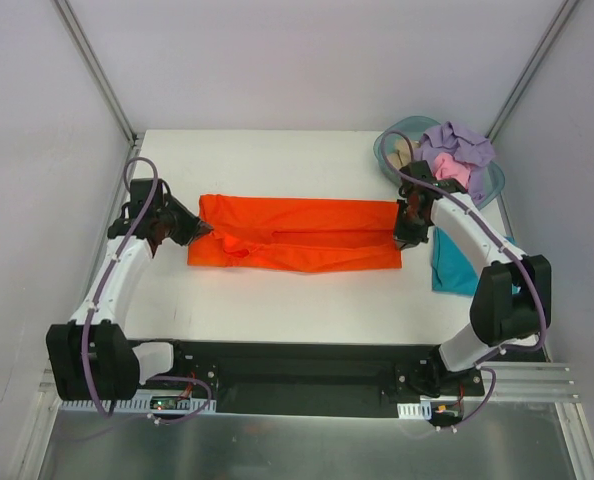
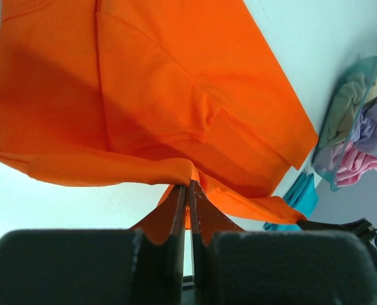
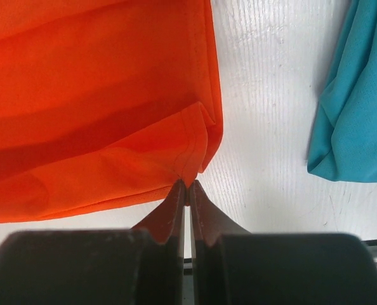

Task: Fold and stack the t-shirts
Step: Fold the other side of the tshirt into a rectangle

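Pinching the orange shirt (image 1: 297, 235), my left gripper (image 2: 187, 186) and right gripper (image 3: 186, 184) hold it folded lengthwise between them.

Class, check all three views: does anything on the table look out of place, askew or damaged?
Nothing is spilled or damaged. The orange t-shirt has a rumpled near edge and is pinched at each end by fingers of the left gripper and right gripper. The teal t-shirt lies folded beside it.
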Controlling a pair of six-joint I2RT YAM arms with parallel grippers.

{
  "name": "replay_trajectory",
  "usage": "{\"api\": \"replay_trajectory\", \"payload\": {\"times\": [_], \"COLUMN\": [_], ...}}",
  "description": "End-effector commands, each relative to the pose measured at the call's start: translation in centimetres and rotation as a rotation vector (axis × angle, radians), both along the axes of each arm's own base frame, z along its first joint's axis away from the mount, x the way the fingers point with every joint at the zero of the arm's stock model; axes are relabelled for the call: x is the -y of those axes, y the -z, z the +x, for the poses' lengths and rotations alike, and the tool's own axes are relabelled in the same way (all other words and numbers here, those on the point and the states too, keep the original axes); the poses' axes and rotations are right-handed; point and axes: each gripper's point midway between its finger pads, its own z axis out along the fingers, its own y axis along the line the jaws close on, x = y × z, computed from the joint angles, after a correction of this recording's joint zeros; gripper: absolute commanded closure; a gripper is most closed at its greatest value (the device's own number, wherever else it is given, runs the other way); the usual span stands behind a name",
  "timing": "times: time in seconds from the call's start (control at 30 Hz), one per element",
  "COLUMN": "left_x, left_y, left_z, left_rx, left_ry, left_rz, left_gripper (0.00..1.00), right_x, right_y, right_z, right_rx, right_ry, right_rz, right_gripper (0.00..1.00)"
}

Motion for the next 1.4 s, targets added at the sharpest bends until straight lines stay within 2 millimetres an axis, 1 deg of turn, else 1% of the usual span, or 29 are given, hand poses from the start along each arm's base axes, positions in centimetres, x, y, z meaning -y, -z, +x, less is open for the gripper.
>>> {"api": "replay_trajectory", "payload": {"times": [0.0,0.17,0.2,0.23,0.27,0.33,0.37,0.43,0.47,0.53,0.57,0.63,0.7,0.73,0.77,0.8,0.83,0.87,0.93,0.97,1.03,1.07,1.13,1.17,1.2,1.23,1.27,1.33,1.37], "left_x": [-0.3,-0.5,-0.5,-0.6,-0.7,-0.7,-0.7,-0.7,-0.6,-0.7,-0.8,-0.9,-1.2,-1.4,-1.4,-1.4,-1.4,-1.0,-0.6,-0.6,-0.3,-0.2,0.2,0.2,0.3,1.7,2.1,3.3,4.6], "left_y": [-1.1,-0.3,0.5,0.3,1.2,1.1,2.0,2.0,2.9,3.1,3.9,4.2,5.4,4.9,5.9,5.9,5.3,5.6,4.7,4.4,4.1,3.2,3.8,3.1,3.2,4.1,3.6,4.7,4.5], "left_z": [3.4,5.4,5.8,6.3,6.7,7.7,8.1,9.0,9.3,10.1,10.4,11.2,12.0,12.9,13.4,13.9,15.0,15.3,16.3,16.4,16.1,15.8,14.4,13.8,13.1,11.6,10.9,9.1,8.3], "left_rx": [0.063,0.035,0.014,0.018,-0.008,-0.005,-0.03,-0.032,-0.055,-0.057,-0.077,-0.081,-0.102,-0.086,-0.103,-0.099,-0.075,-0.077,-0.043,-0.027,-0.021,-0.001,-0.021,-0.005,-0.012,-0.039,-0.03,-0.061,-0.057], "left_ry": [0.018,0.019,0.022,0.021,0.02,0.024,0.026,0.031,0.035,0.035,0.037,0.033,0.033,0.031,0.038,0.048,0.052,0.078,0.104,0.12,0.139,0.148,0.159,0.159,0.161,0.194,0.199,0.221,0.246], "left_rz": [0.022,0.026,0.027,0.03,0.034,0.038,0.036,0.034,0.032,0.037,0.039,0.046,0.058,0.069,0.073,0.078,0.082,0.067,0.08,0.099,0.107,0.114,0.12,0.125,0.119,0.117,0.116,0.122,0.124], "left_gripper": [1.0,1.0,1.0,1.0,1.0,1.0,1.0,1.0,1.0,1.0,1.0,1.0,1.0,0.96,0.93,0.89,0.72,0.64,0.48,0.27,0.05,0.01,0.01,0.01,0.01,0.01,0.01,0.01,0.01], "right_x": [0.9,1.1,1.1,1.1,1.4,1.4,1.4,1.2,1.3,1.3,1.4,1.7,1.9,2.0,1.9,1.8,1.9,1.9,1.9,1.8,1.9,1.7,1.7,1.4,1.4,1.4,1.1,0.9,0.7], "right_y": [-1.0,-0.6,-0.7,-0.3,-0.2,0.0,0.1,0.5,0.6,0.9,1.1,1.5,1.5,1.7,1.3,1.4,1.5,1.3,0.8,0.6,0.2,0.0,-0.4,-0.4,-0.6,-0.7,-0.9,-1.6,-1.3], "right_z": [1.4,2.7,3.1,3.3,3.5,4.2,4.4,5.1,5.3,6.0,6.3,6.7,7.6,8.0,8.7,9.0,9.3,9.5,9.7,9.6,8.8,8.6,7.2,6.7,6.2,5.4,5.0,4.2,3.6], "right_rx": [0.01,-0.002,0.005,-0.005,-0.006,-0.008,-0.012,-0.018,-0.018,-0.023,-0.023,-0.027,-0.001,0.006,0.026,0.031,0.031,0.036,0.045,0.048,0.051,0.063,0.074,0.078,0.084,0.091,0.098,0.117,0.114], "right_ry": [0.026,0.033,0.037,0.038,0.043,0.049,0.052,0.057,0.063,0.074,0.08,0.097,0.108,0.111,0.111,0.103,0.102,0.096,0.084,0.08,0.078,0.07,0.058,0.04,0.035,0.026,0.007,-0.016,-0.034], "right_rz": [-0.031,-0.047,-0.048,-0.054,-0.068,-0.079,-0.075,-0.075,-0.074,-0.074,-0.075,-0.087,-0.099,-0.102,-0.097,-0.101,-0.103,-0.109,-0.107,-0.101,-0.097,-0.088,-0.079,-0.073,-0.071,-0.07,-0.066,-0.06,-0.061], "right_gripper": [0.99,0.98,0.98,0.98,0.98,0.98,0.98,0.98,0.97,0.97,0.96,0.94,0.92,0.91,0.89,0.87,0.84,0.74,0.63,0.54,0.35,0.22,0.12,0.07,0.03,0.02,0.0,0.0,0.01]}}
